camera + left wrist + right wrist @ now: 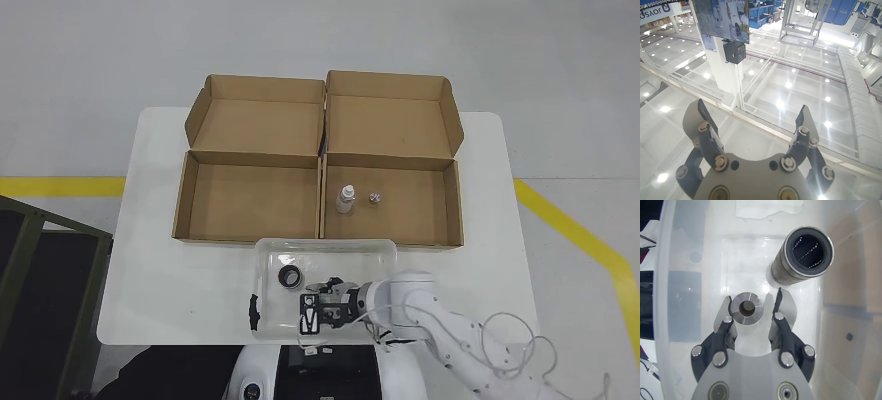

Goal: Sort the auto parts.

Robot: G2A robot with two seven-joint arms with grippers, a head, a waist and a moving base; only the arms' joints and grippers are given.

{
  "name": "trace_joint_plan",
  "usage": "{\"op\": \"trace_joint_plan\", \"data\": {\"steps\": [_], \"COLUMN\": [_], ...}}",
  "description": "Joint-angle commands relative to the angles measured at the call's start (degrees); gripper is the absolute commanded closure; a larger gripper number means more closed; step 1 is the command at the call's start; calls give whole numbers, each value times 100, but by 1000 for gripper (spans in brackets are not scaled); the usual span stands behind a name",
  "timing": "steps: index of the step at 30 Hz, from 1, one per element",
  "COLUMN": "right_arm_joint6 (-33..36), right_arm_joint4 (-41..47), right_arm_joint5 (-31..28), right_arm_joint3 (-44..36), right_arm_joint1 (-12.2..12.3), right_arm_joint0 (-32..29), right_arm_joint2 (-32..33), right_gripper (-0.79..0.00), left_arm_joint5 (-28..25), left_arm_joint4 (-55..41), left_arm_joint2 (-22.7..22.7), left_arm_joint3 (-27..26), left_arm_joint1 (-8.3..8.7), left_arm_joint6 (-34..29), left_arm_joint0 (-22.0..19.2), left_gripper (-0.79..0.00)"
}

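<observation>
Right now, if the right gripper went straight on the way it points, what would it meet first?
Probably the bushing, standing between the open fingers of the right gripper, against one; the fingertips would reach the bin floor about then, though depth is unclear. The bearing lies off that line.

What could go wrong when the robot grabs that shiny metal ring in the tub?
The right hand is open around the metal ring, but the ring sits against one finger, off-centre. Closing might shove or tip it, and it could slip out. The other finger is close to the big grey cylinder and might bump it.
</observation>
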Motion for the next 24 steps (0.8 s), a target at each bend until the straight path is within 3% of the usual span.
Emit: {"op": "trace_joint_plan", "data": {"steps": [1,3,8,24], "right_arm_joint6": [3,7,3,-745], "right_arm_joint4": [-6,-20,-79,433], "right_arm_joint5": [5,3,-35,-364], "right_arm_joint3": [-9,-43,-304,-1612], "right_arm_joint1": [0,5,48,301], "right_arm_joint0": [-2,-12,-111,-694], "right_arm_joint2": [-5,1,91,992], "right_gripper": [-280,-228,0,0], "left_arm_joint5": [0,0,0,0], "left_arm_joint4": [0,0,0,0], "left_arm_joint2": [0,0,0,0], "left_arm_joint3": [0,0,0,0], "left_arm_joint1": [0,0,0,0], "left_arm_joint6": [0,0,0,0], "left_arm_joint0": [0,0,0,0], "left_gripper": [-785,-785,-785,-785]}}
